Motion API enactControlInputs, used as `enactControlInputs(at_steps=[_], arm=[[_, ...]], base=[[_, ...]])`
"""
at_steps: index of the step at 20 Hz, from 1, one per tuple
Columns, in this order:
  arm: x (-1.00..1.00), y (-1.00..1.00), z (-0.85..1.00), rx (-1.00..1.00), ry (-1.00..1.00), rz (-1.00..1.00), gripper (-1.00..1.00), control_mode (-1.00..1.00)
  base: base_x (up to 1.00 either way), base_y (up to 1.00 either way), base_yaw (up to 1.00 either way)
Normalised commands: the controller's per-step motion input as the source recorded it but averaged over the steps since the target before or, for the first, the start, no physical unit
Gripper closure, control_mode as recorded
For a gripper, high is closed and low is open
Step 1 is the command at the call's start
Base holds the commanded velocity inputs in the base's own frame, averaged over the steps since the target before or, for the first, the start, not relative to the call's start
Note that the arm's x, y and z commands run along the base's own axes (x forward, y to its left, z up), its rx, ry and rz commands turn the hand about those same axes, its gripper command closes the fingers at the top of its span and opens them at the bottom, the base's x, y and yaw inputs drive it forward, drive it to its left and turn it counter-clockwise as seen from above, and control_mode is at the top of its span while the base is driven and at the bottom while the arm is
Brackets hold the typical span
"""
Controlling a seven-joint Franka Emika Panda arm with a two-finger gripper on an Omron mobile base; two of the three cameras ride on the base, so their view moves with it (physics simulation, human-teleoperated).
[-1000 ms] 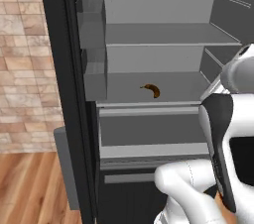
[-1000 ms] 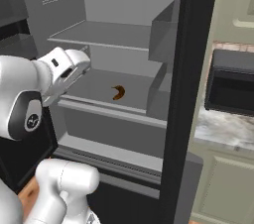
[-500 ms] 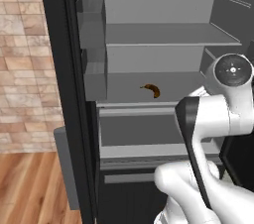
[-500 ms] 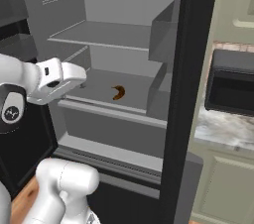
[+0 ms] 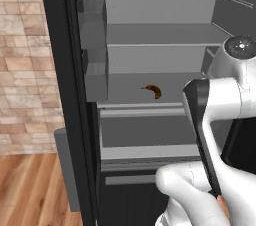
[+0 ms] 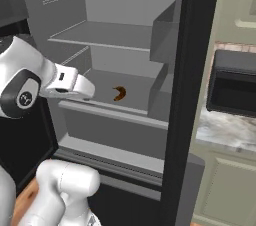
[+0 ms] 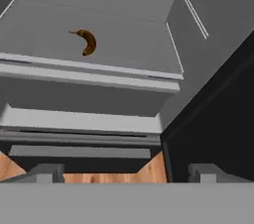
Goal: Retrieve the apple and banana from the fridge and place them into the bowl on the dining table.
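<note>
Pale grey fridge (image 5: 150, 50) interior is seen open; banana (image 5: 153, 90) is noted lying on a shelf; gripper (image 7: 126, 173) fingers are held apart, empty.

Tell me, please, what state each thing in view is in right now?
fridge: door open, pale grey shelves exposed.
banana: lying loose on a middle shelf, untouched.
gripper: open, empty, well short of the banana.
microwave: on the counter beside the fridge; whether its door is closed, I cannot tell.
</note>
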Motion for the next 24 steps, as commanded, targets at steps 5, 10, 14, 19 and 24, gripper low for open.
enactControlInputs(at_steps=[5, 10, 14, 19, 24], arm=[[0.23, 0.0, -0.21, 0.34, 0.12, 0.0, -1.0, -1.0], [0.39, 0.0, -0.32, 0.24, 0.07, 0.0, -1.0, -1.0], [0.55, 0.0, -0.4, 0.12, 0.0, 0.0, -1.0, -1.0], [0.63, 0.02, -0.32, 0.02, 0.0, 0.0, -1.0, -1.0], [0.58, 0.01, -0.33, 0.0, -0.01, 0.0, -1.0, -1.0]], base=[[0.0, 0.0, 0.0], [0.0, 0.0, 0.0], [0.0, 0.0, 0.0], [0.0, 0.0, 0.0], [0.0, 0.0, 0.0]])
